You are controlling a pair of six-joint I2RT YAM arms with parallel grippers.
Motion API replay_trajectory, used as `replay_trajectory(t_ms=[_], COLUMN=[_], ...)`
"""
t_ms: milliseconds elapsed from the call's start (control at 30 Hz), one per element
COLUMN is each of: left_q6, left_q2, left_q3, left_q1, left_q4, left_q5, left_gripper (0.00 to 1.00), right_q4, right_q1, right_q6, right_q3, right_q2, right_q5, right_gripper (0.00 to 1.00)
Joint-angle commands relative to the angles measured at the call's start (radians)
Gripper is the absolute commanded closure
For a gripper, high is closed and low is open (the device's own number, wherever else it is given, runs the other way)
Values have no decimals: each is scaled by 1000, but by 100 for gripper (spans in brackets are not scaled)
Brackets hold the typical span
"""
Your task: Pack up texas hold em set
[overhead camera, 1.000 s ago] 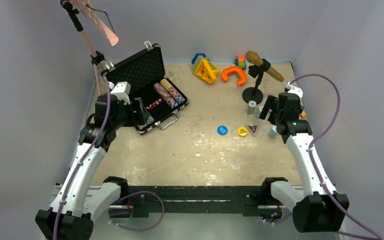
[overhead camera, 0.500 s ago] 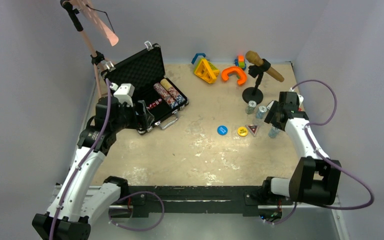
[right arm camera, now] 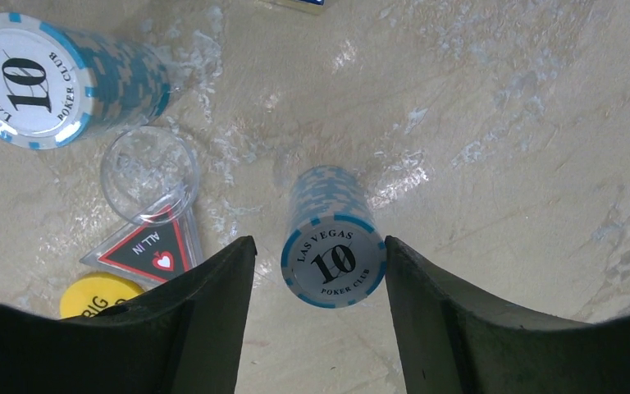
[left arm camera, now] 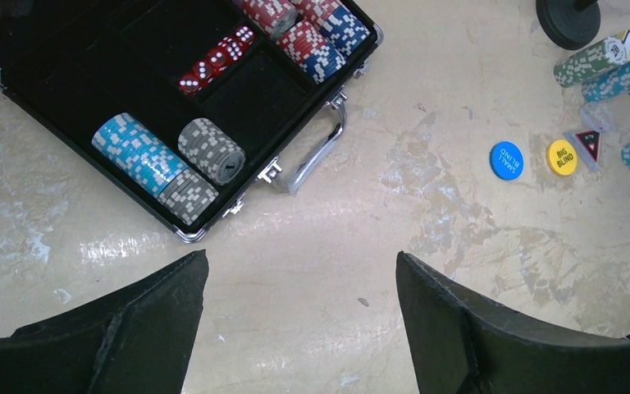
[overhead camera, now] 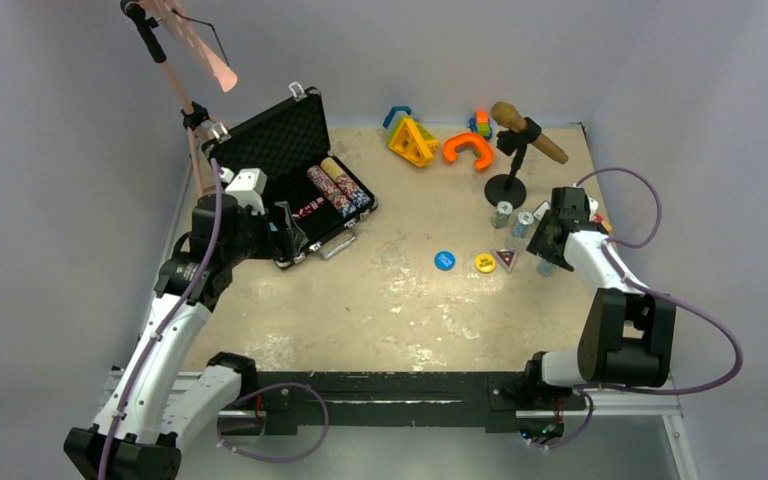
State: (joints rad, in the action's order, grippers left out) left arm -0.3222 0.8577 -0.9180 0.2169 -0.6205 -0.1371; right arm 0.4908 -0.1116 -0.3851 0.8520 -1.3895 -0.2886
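Pale-blue-and-white poker chip stack (right arm camera: 332, 267) stands upright on the mottled beige table (right arm camera: 500, 123), right side, well apart from the open black foam-lined briefcase (overhead camera: 278, 145) at far left. Around it the right gripper (right arm camera: 318, 246), fingers set close, a sliver of gap on one side; no firm hold yet. Near the case the left gripper (left arm camera: 302, 256) hangs wide apart, empty. Judgement: loose, dense, smooth-rimmed discs, stiff singly, prone to shear apart; pinch across the column's sides, pads spanning its height.

toy shapes (overhead camera: 412, 141): far edge | microphone (overhead camera: 508, 115): tilted on stand (overhead camera: 505, 188)
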Motion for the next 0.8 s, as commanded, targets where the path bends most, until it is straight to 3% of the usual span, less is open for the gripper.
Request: replay_trajectory(t_ms=[0, 300, 500, 767], left_q6=[-13, -20, -26, 38], left_q2=[-4, -1, 17, 24], left_q3=[-21, -18, -25, -11], left_q1=[4, 4, 4, 6], left_q4=[5, 1, -6, 15], left_q5=[27, 51, 36, -114], left_gripper=[12, 12, 12, 17], right_q4=[-29, -26, -6, 44], right_q1=[-1, -2, -1, 58], right_q6=[-15, -3, 15, 56], right_q3=[-2, 3, 26, 97], right_q2=[-7, -9, 27, 150], right_q5=[-3, -3, 26, 233], right_gripper=[40, 68, 100, 100])
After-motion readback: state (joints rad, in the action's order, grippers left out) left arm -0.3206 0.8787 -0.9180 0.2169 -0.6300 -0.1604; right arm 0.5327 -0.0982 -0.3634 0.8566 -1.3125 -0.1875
